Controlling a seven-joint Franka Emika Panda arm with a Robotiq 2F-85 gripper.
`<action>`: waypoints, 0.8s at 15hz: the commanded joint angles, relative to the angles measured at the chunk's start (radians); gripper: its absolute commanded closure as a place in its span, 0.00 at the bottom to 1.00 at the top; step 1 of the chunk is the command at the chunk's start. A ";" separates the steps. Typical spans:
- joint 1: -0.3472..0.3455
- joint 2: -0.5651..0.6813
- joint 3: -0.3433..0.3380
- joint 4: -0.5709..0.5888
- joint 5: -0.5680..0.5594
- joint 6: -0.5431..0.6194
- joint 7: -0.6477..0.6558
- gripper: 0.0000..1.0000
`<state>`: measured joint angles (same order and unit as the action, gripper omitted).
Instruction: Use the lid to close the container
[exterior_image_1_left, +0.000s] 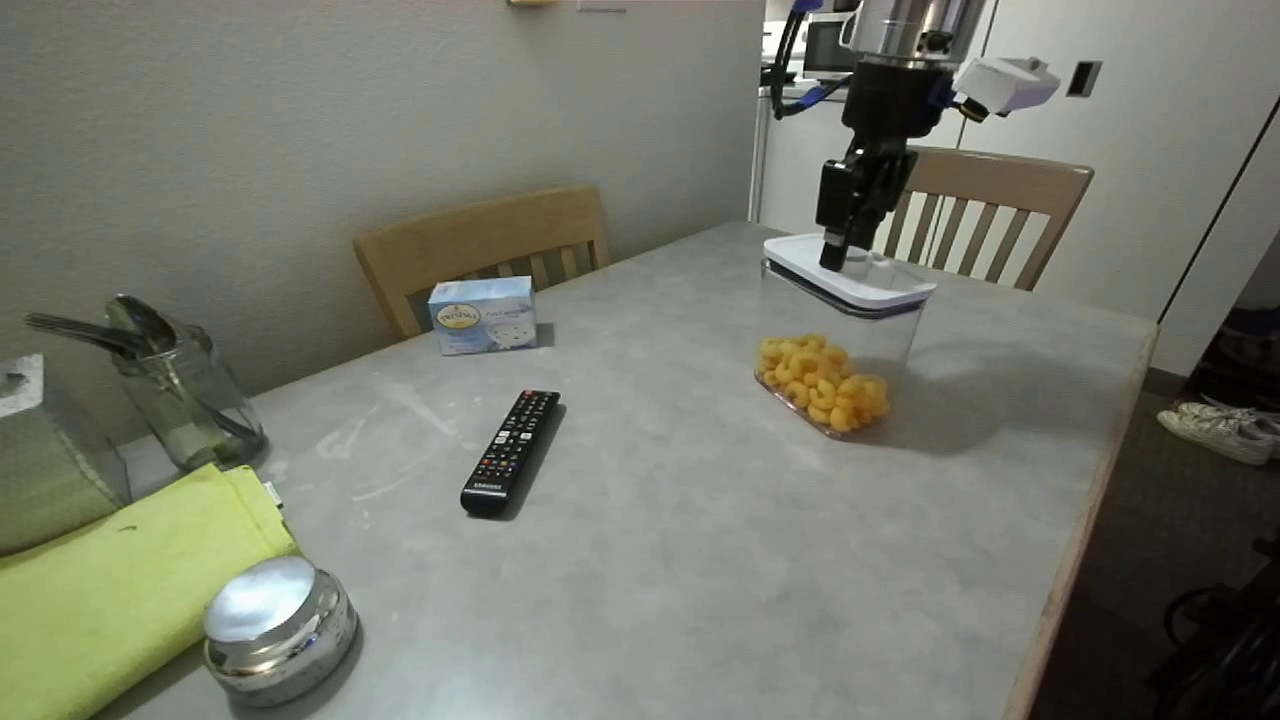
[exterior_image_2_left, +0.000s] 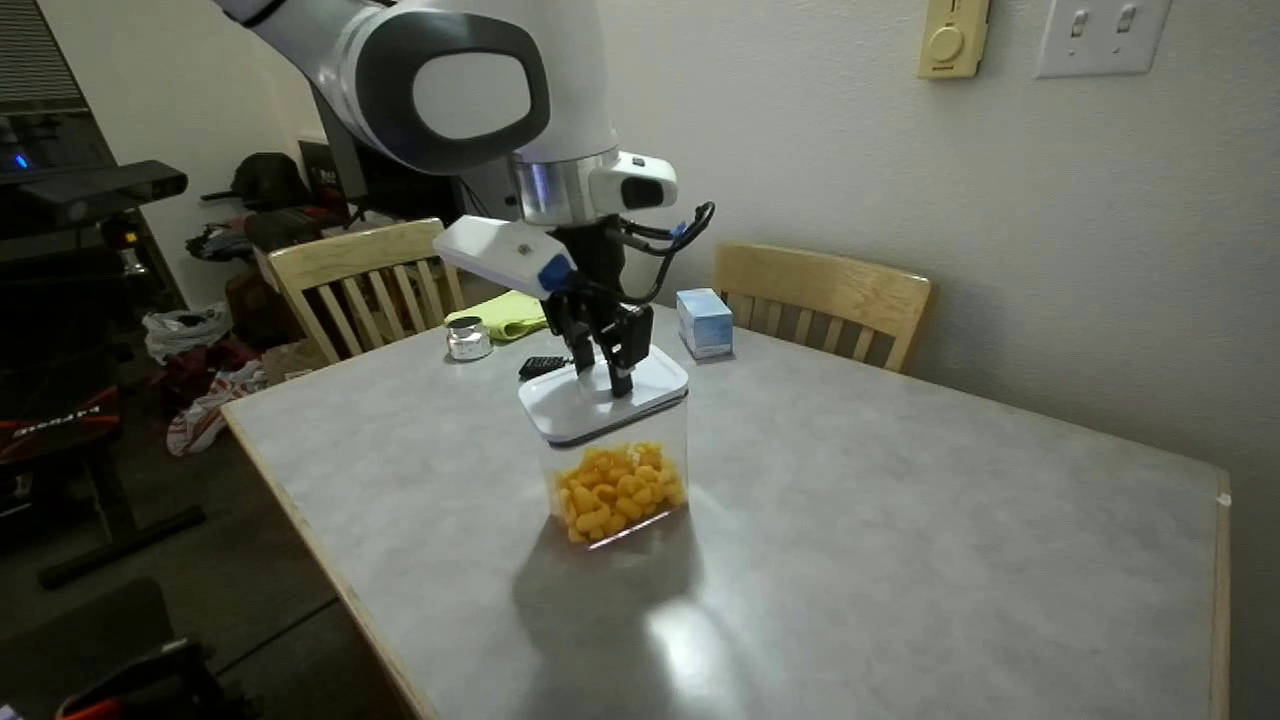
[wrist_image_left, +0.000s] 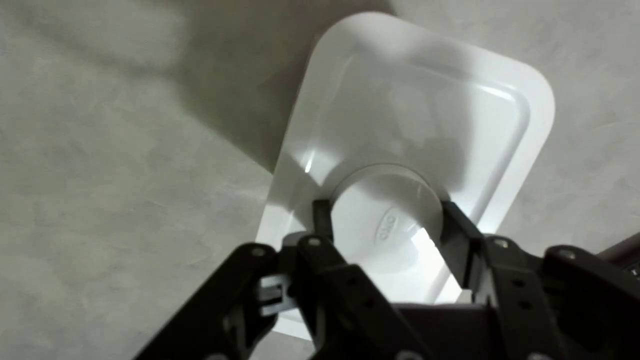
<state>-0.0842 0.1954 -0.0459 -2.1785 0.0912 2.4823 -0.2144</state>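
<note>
The white lid (exterior_image_1_left: 885, 288) lies flat across the top of the clear container (exterior_image_1_left: 845, 325), with a dark seal line under its rim. I cannot tell how tightly it sits. The container also shows in an exterior view (exterior_image_2_left: 645, 425), upright on the table with yellow food pieces (exterior_image_2_left: 620, 490) inside. My gripper (exterior_image_1_left: 848, 258) points down at the lid's middle, as it also does in an exterior view (exterior_image_2_left: 603, 378). In the wrist view, the fingers (wrist_image_left: 385, 217) touch both sides of the lid's raised round knob (wrist_image_left: 375, 225). The wrist view shows the lid (wrist_image_left: 380, 110) from above; it hides the container.
On the grey table (exterior_image_1_left: 650, 560) lie a black remote (exterior_image_1_left: 512, 452), a blue tea box (exterior_image_1_left: 485, 317), a silver tin (exterior_image_1_left: 280, 630) and a yellow-green cloth (exterior_image_1_left: 130, 590). A glass jar with cutlery (exterior_image_1_left: 190, 400) stands by the wall. Chairs (exterior_image_2_left: 830, 310) stand at the edges.
</note>
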 joint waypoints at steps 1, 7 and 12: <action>-0.022 0.040 0.023 0.012 0.063 0.026 -0.070 0.71; -0.026 0.068 0.043 0.034 0.142 0.026 -0.130 0.71; -0.022 0.056 0.033 0.037 0.121 0.008 -0.131 0.71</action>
<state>-0.0858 0.2218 -0.0271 -2.1522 0.2012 2.4901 -0.3127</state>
